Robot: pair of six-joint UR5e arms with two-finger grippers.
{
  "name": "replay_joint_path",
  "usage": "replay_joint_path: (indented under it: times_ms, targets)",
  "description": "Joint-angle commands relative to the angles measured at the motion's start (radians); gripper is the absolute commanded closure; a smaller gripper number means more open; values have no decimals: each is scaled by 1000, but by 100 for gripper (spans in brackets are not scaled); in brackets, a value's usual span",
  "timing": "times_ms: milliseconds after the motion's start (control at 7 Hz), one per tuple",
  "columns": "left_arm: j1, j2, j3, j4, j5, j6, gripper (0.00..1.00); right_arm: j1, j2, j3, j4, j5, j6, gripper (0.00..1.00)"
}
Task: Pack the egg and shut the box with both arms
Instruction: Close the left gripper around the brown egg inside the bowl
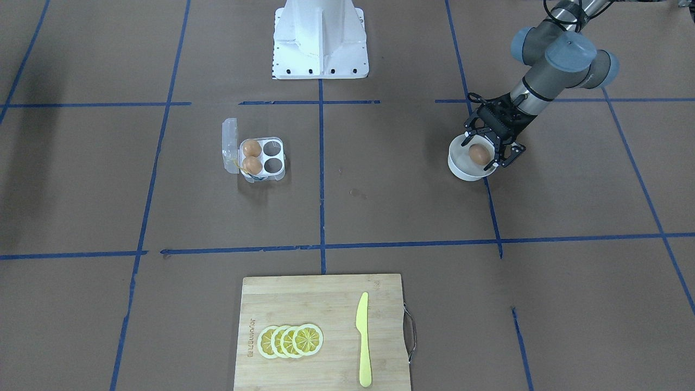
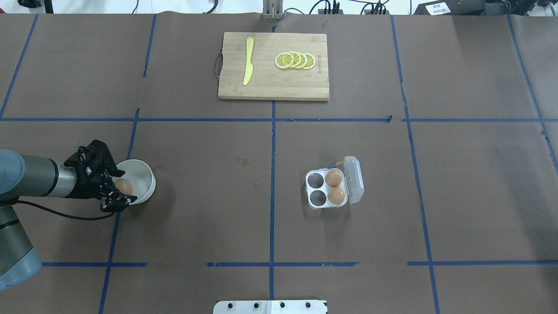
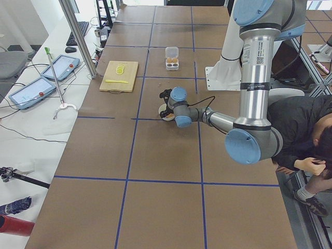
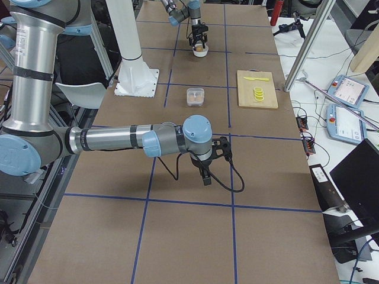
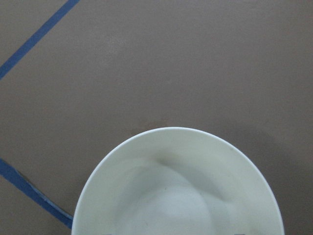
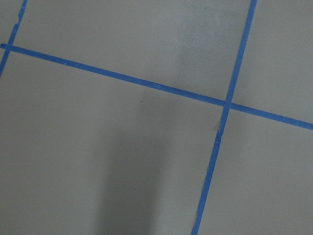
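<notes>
One orange-brown egg (image 1: pixel 478 153) sits in the white bowl (image 1: pixel 459 167), also in the overhead view (image 2: pixel 124 187). My left gripper (image 1: pixel 483 151) is open over the bowl (image 2: pixel 144 174), its black fingers on either side of this egg. The left wrist view shows the bowl's rim (image 5: pixel 146 138) and part of its inside. The clear box (image 1: pixel 267 158) stands open at mid-table with its lid (image 2: pixel 354 179) folded back. Two eggs (image 2: pixel 335 186) fill the cells beside the lid; the other two cells are empty. My right gripper (image 4: pixel 205 173) hangs low over bare table, far from the box; it is open.
A wooden cutting board (image 2: pixel 270 87) at the far side carries a yellow knife (image 2: pixel 248 61) and lemon slices (image 2: pixel 295 60). The white pedestal (image 1: pixel 320 41) stands at the robot's edge. Blue tape lines cross the brown table (image 6: pixel 146 83). A person sits beside the table (image 3: pixel 306 129).
</notes>
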Motion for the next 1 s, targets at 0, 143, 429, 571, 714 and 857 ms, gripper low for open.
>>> replay_joint_path:
  times_ms: [0, 143, 429, 571, 714, 857]
  targets:
    - [13, -2, 9, 0, 16, 0, 15, 0, 0, 0, 0, 0, 0, 0]
    - [14, -2, 8, 0, 16, 0, 15, 0, 0, 0, 0, 0, 0, 0]
    - [12, -4, 1, 2, 15, 0, 35, 0, 0, 0, 0, 0, 0, 0]
    - [12, -4, -6, 5, 13, 0, 40, 0, 0, 0, 0, 0, 0, 0]
    - [12, -4, -6, 6, 13, 0, 41, 0, 0, 0, 0, 0, 1, 0]
    - [10, -4, -6, 6, 13, 0, 46, 0, 0, 0, 0, 0, 2, 0]
